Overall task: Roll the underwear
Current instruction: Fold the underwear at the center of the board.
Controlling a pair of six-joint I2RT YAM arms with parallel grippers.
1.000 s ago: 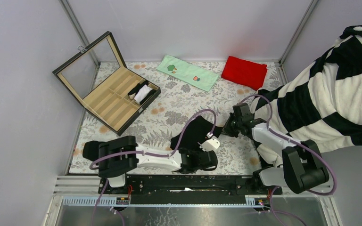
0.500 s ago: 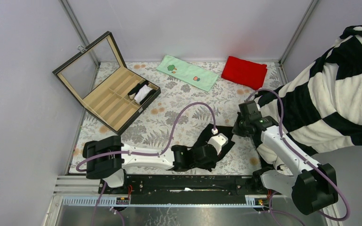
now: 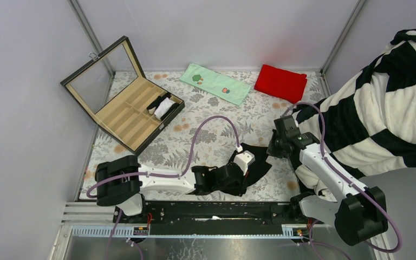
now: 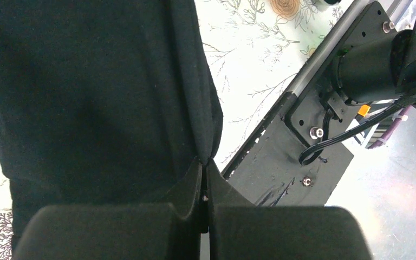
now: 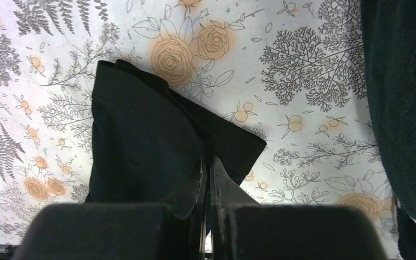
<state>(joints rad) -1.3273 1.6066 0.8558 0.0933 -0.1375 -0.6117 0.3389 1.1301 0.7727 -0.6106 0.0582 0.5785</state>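
One black underwear point(image 3: 257, 162) hangs bunched between my two grippers, low over the floral mat near the front middle. My left gripper point(image 3: 242, 181) is shut on its near edge; in the left wrist view the cloth point(image 4: 86, 81) fills the left side and runs into the pinched tips point(image 4: 206, 162). My right gripper point(image 3: 271, 149) is shut on its far right corner; in the right wrist view the folded cloth point(image 5: 141, 135) spreads away from the closed tips point(image 5: 208, 160) over the mat.
An open compartment box point(image 3: 130, 116) at the left holds rolled items point(image 3: 162, 106). A green towel point(image 3: 215, 84) and a red cloth point(image 3: 280, 82) lie at the back. A checkered blanket point(image 3: 379, 108) fills the right. The black base rail point(image 3: 216, 208) runs along the front.
The right gripper has closed on the underwear's corner. The left gripper has carried the cloth rightward, off its flat spot, so it now bunches between the two grippers.
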